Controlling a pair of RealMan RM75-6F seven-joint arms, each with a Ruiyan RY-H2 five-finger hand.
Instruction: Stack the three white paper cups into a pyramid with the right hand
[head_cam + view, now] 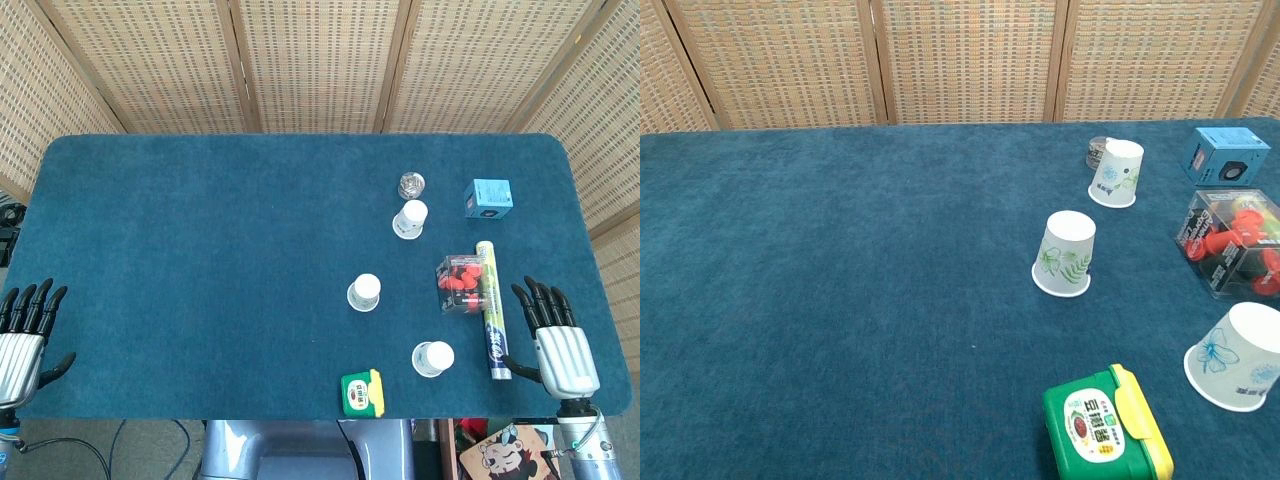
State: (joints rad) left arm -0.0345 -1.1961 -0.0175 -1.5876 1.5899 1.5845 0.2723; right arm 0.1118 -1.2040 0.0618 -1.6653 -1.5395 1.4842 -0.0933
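My right hand rests open, empty, at the table edge; nearest cup stands inverted just to its left, other cups farther off. Left hand open, idle.

Three upturned white paper cups stand apart on blue cloth: far cup, middle cup, near-right cup. A green box lies nearest.

place: probably lab | blue-felt table | woven screens
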